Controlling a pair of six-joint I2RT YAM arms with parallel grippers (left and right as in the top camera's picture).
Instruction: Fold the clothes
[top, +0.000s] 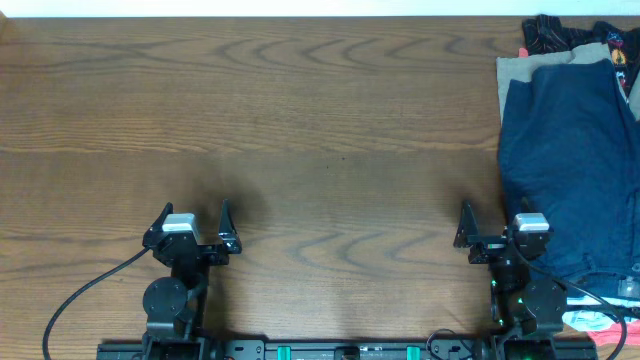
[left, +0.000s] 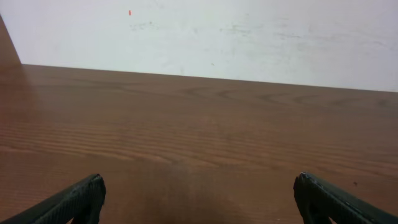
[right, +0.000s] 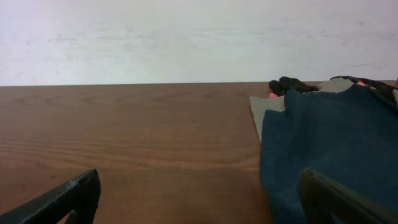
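No legible text, label, brand, number or sign found; red print on black garment (top: 548, 33) unreadable.

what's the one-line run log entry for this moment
left gripper: open, over brown wooden table | right gripper: open, at edge of dark navy blue cloth garment | garment: ungrasped, on khaki-beige garment

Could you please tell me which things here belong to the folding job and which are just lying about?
Part of the job: the navy shorts, top of the pile at the right; the left claw and right claw, both open, empty.
Just lying about: the khaki garment beneath the shorts; the black garment with red print behind it.
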